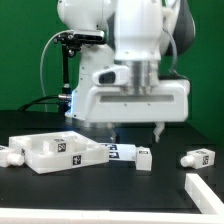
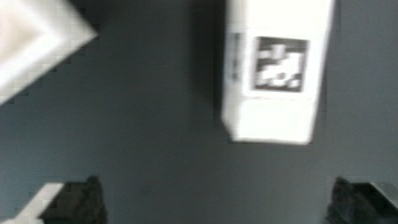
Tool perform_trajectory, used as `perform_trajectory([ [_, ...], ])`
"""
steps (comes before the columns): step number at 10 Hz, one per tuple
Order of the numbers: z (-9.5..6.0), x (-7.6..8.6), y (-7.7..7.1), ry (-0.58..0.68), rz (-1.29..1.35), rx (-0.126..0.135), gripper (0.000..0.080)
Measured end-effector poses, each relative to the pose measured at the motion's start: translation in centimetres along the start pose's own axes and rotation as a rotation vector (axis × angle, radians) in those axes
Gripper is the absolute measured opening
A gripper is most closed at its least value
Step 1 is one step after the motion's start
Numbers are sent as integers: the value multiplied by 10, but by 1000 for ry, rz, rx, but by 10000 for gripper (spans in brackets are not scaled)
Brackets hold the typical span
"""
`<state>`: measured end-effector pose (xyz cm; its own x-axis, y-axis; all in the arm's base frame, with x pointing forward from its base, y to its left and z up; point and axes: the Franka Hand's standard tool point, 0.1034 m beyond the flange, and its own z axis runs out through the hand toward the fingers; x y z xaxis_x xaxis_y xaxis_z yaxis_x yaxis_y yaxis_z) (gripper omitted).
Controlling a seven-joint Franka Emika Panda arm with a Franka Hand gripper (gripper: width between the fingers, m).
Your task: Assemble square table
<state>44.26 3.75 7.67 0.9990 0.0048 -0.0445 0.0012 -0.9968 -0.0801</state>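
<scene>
Going across from the exterior view's left: a short white stubby plastic leg [image 1: 8, 155] sat right at the edge, just beside the white plastic square tabletop panel [image 1: 52, 150], which lay flat on the black table [image 1: 100, 195]. Next came a second white tagged leg [image 1: 140, 157], lying on its side near the panel. The robot's two-finger gripper [image 1: 137, 130] hung over that spot, spread wide with nothing in its grasp. The wrist view backed that up: both dark fingertips [image 2: 71, 203] hovered over bare table, and the second leg wasn't between them. A third white leg [image 1: 197, 158] lay well apart toward the exterior view's right. My guess is these legs are light, stiff and a bit slick, so I'd pinch one across its narrow flat sides near the middle. A grab near one end could let it swivel in the pads. The panel looks rigid too, but too wide to pinch anywhere except an edge.
</scene>
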Motion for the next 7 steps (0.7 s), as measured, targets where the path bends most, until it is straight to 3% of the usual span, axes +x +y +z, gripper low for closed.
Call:
perform_trajectory([
  [1, -7, 9, 3, -2, 9, 5, 644],
  [5, -2, 6, 4, -2, -13, 2, 649],
  [6, -1, 3, 23, 18, -156, -6, 649],
  [7, -4, 0, 52, 20, -246, -7, 649],
])
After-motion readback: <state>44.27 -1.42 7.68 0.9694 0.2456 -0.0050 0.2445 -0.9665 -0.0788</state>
